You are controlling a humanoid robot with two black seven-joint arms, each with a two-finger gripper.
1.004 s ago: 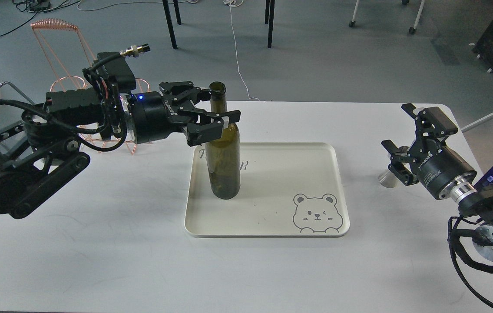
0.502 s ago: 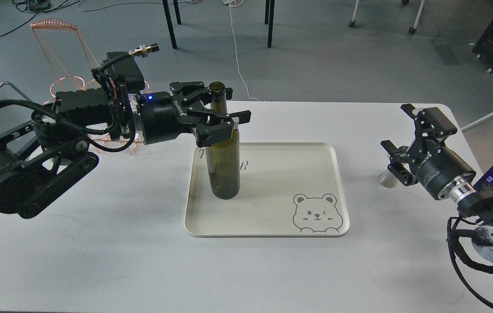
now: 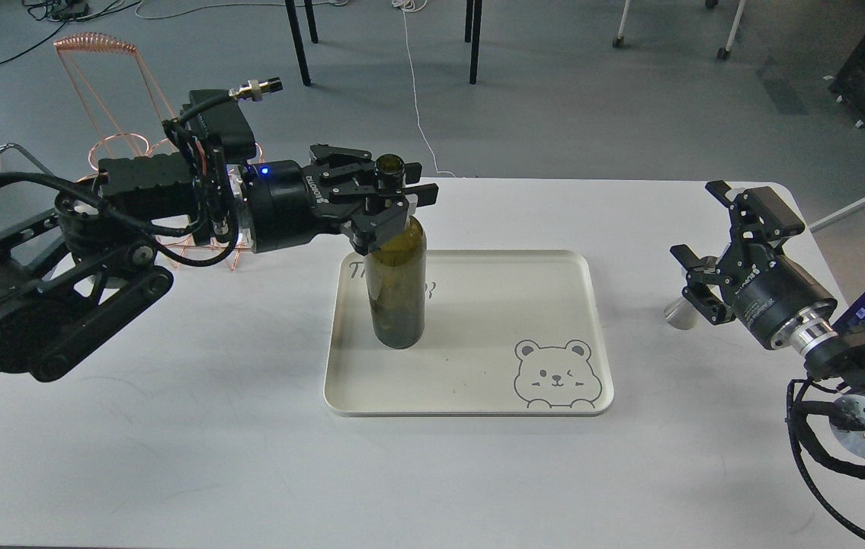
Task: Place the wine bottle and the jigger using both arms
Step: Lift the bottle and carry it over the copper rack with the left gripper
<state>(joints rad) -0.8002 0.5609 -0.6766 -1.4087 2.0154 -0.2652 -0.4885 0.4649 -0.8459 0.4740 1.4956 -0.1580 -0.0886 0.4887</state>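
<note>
My left claw (image 3: pixel 394 200) sits just left of centre in the upper half of the frame, clamped on the neck of the bottle (image 3: pixel 397 282), one finger on each side just under the open mouth. The bottle stands in the left part of the tray (image 3: pixel 470 408), leaning a little toward me at the top; I cannot tell whether its base rests flat on the tray. The tray lies mid-frame on the desk (image 3: pixel 211 457), with a bear drawing (image 3: pixel 556 375) in its lower right corner.

My right claw (image 3: pixel 710 248) is at the right edge of the frame, fingers spread wide apart and holding nothing. The jigger (image 3: pixel 677 313) stands on the desk just below and left of that claw, mostly hidden behind the lower finger; I cannot tell whether they touch. A copper wire rack (image 3: pixel 108 91) stands behind my left arm at the upper left.
</note>
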